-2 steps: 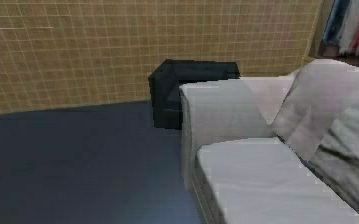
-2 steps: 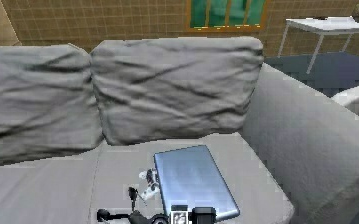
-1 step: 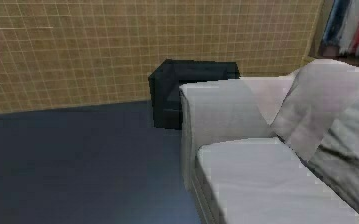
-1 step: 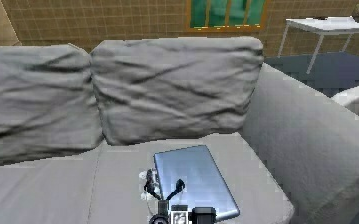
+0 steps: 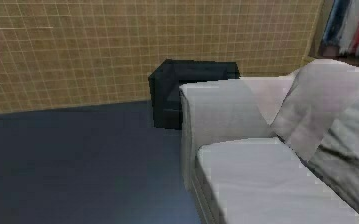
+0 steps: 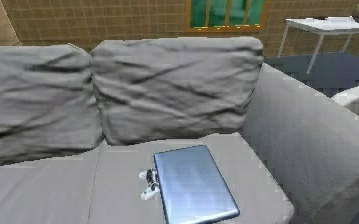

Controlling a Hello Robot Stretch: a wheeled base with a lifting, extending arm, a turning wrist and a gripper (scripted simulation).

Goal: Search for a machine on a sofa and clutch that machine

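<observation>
A closed grey-blue laptop (image 6: 195,183) lies flat over the right seat cushion of a grey sofa (image 6: 177,85) in the arm side view. At the laptop's left edge, small white pieces with black marks belonging to my gripper (image 6: 148,183) peek out. The laptop covers the rest of the gripper and arm. I cannot make out its far end, so I cannot tell whether it holds anything. The forward view takes in the same sofa's armrest (image 5: 219,110) and seat (image 5: 262,180) on its right.
A black armchair stands against the yellow tiled wall (image 5: 77,50), just beyond the sofa's end. Dark blue floor (image 5: 77,160) spreads across the forward view's left. A white table (image 6: 327,30) and a green window (image 6: 230,12) are behind the sofa.
</observation>
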